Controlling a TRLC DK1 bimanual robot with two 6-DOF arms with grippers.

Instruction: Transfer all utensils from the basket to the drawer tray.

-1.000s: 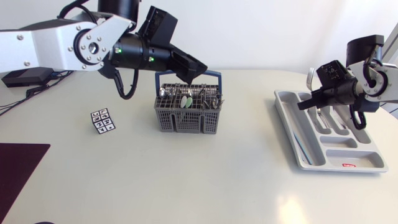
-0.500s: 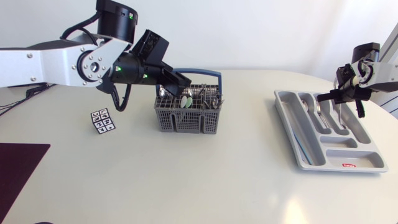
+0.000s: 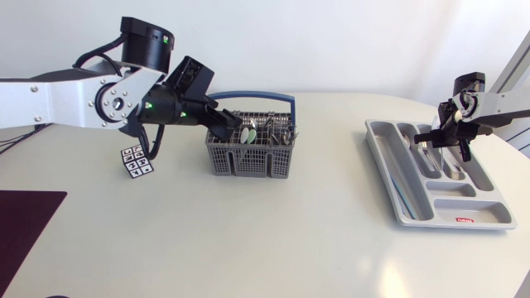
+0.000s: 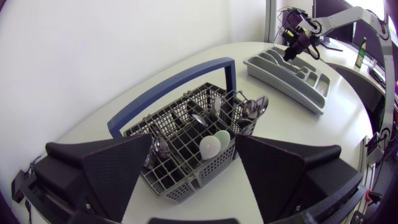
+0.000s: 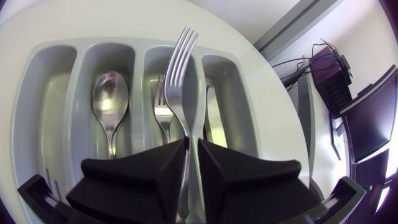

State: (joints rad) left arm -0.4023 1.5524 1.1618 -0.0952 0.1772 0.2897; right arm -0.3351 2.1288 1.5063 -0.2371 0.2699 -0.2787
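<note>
1. My right gripper [image 5: 191, 146] is clamped on a fork [image 5: 180, 68] above the drawer tray [image 5: 37, 106], which holds a spoon [image 5: 110, 93] and a second fork [image 5: 163, 113].
2. My left gripper [image 4: 193, 142] hangs, fingers apart, at the basket [image 4: 169, 87] of utensils [image 4: 249, 109].

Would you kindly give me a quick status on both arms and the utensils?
Left gripper open, at the basket, utensils inside. Right gripper shut on a fork above the drawer tray. Path unobstructed.
</note>
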